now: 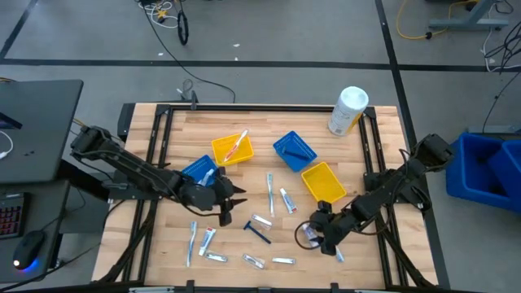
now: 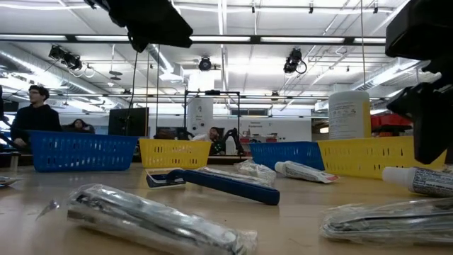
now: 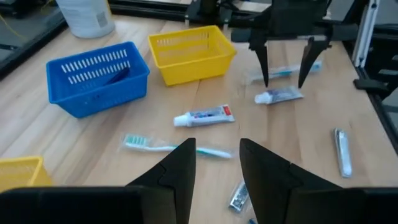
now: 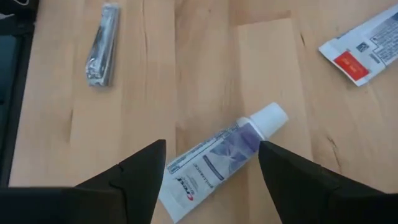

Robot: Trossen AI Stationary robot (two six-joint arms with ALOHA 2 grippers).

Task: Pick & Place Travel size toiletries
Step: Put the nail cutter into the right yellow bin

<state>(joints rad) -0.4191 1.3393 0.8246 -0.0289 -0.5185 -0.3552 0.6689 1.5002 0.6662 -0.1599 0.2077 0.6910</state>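
Directly above a toothpaste tube [image 4: 219, 159] on the desk [image 4: 205, 68], the right gripper [image 4: 211, 171] hovered, fingers apart. Well apart from that tube, the left gripper [image 3: 216, 165] was likewise spread.

Wooden counter [image 1: 163, 244] strewn with toiletries and bins

Two yellow bins [image 1: 232, 149], two blue bins [image 1: 294, 150] and a white container [image 1: 348, 111] stand on it; toothbrushes [image 1: 270, 193], toothpaste tubes [image 1: 287, 200] and a dark blue razor [image 1: 257, 233] lie scattered nearer the front.

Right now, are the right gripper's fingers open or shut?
Open. In the right wrist view the right gripper has its fingers spread apart, straddling a toothpaste tube lying flat on the table, not yet clamped.
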